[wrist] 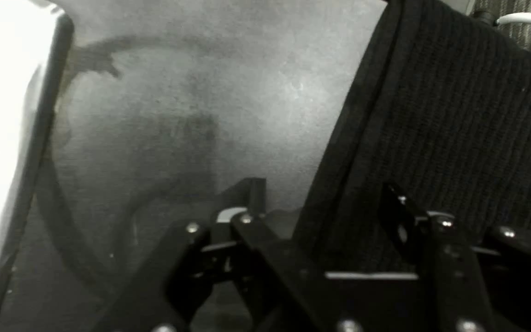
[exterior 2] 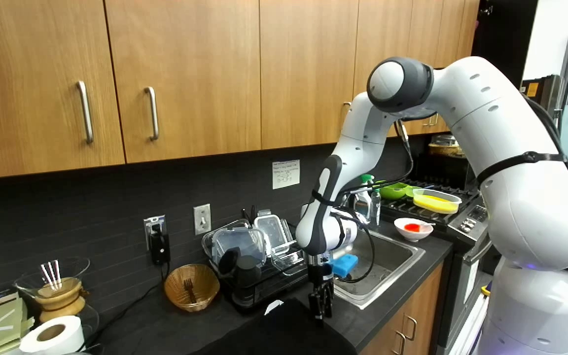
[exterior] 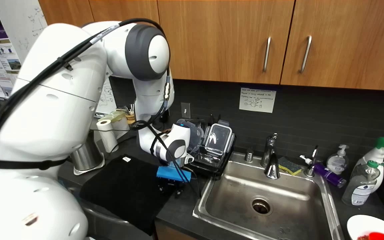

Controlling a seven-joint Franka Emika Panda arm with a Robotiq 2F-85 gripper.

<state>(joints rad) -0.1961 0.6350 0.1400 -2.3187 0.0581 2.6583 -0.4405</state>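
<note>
- Cloth (exterior: 122,190), plain black and matte, spread mostly flat on the tabletop (wrist: 247,106), its front part hanging over the edge in an exterior view
- Close up in my wrist view, its weave shows as fine ribbed rows, even and slightly raised, right across the part that I can see
- Down the side nearest me runs a thick hem (wrist: 351,133), fairly straight, with a darker groove along its length
- At its far corner a small white patch (exterior: 126,159) stands out against all that black, and it shows in both exterior views
- My pincer (wrist: 324,193) stands partway open over that side, one finger (wrist: 257,198) above bare tabletop and the other above the ribbing, with the hem between them; I see nothing gripped, and whether either finger touches the cloth I cannot tell
- A strip of bare tabletop separates the cloth from the steel sink (exterior: 238,213), whose bright rim crosses the edge of my wrist view
- Just behind me stands a black dish rack (exterior 2: 274,291) loaded with clear containers (exterior: 218,137)
</note>
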